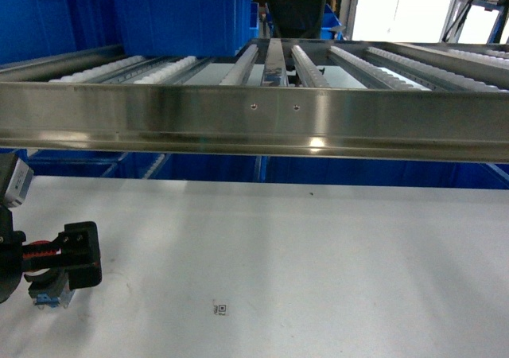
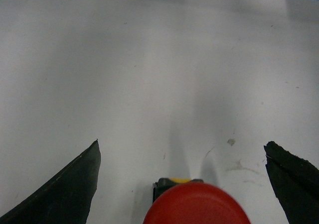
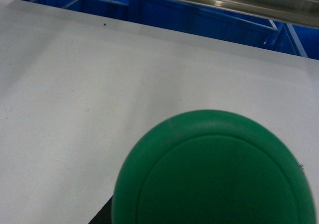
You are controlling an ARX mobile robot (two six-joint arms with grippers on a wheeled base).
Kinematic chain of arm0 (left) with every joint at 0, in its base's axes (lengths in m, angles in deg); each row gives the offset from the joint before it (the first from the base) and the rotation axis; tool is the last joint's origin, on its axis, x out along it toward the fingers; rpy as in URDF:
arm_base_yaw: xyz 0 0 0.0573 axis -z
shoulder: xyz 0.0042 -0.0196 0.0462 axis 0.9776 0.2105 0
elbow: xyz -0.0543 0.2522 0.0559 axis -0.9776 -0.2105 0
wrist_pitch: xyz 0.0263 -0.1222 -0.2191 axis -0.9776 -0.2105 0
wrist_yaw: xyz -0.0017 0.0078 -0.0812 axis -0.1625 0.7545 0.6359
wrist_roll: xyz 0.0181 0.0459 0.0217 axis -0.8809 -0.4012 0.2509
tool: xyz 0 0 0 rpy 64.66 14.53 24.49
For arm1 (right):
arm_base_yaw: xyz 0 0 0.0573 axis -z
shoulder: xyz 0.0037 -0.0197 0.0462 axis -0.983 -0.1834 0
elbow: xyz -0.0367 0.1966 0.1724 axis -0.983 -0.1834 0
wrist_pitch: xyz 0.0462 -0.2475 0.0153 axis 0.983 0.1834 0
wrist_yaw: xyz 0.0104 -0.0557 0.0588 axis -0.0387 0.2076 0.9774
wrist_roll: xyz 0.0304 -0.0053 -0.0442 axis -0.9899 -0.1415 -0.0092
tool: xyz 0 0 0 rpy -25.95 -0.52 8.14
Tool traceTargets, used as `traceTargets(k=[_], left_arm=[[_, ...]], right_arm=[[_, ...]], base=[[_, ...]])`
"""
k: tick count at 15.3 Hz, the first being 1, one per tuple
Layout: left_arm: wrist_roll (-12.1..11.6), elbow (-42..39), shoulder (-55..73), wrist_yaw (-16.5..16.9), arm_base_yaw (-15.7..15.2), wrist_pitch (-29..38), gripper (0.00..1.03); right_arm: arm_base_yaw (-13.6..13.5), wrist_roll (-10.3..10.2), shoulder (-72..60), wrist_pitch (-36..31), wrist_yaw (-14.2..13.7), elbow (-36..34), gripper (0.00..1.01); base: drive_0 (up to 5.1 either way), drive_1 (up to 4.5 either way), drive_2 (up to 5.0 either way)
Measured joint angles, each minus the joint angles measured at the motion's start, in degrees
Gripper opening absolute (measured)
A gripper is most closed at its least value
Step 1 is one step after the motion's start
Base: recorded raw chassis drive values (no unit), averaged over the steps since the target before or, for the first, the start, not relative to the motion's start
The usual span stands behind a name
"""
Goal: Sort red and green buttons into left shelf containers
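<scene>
The left pincer [image 2: 182, 184] is spread wide, the red button [image 2: 197, 205] lying between its fingers on the white table [image 2: 149, 74]. The green button [image 3: 214, 169] fills the right wrist view (that pincer's state I cannot tell). Beyond, blue bins [image 1: 175, 16] stand behind and below the roller shelf [image 1: 254, 119].

No readable text, small square code marker [image 1: 221, 309] on white table [image 1: 334, 262], illegible

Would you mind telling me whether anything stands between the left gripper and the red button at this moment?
Nothing visible does. In the left wrist view the red button sits on the white table, centred between the two open fingers of the left gripper, with only bare tabletop on either side of it.
</scene>
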Motion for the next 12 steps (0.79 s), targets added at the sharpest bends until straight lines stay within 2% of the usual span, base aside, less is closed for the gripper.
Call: traceTargets(k=[4, 6, 10, 12], left_arm=[[-0.1, 2.0, 2.6, 0.3, -0.3, 0.1, 0.98], [-0.5, 2.0, 3.5, -0.6, 0.2, 0.3, 0.98], [-3.1, 1.8, 4.6, -3.3, 3.0, 1.5, 0.98], [-3.2, 1.2, 5.4, -4.3, 4.0, 1.5, 0.98]], right_arm=[[0.0, 0.0, 0.0, 0.0, 0.0, 0.0, 0.27], [0.0, 0.0, 0.0, 0.0, 0.0, 0.0, 0.27], [0.0, 0.0, 0.0, 0.0, 0.0, 0.0, 0.27], [0.0, 0.0, 0.0, 0.0, 0.0, 0.0, 0.27]], base=[[0.0, 0.0, 0.0], [0.0, 0.0, 0.0], [0.0, 0.0, 0.0], [0.0, 0.0, 0.0]])
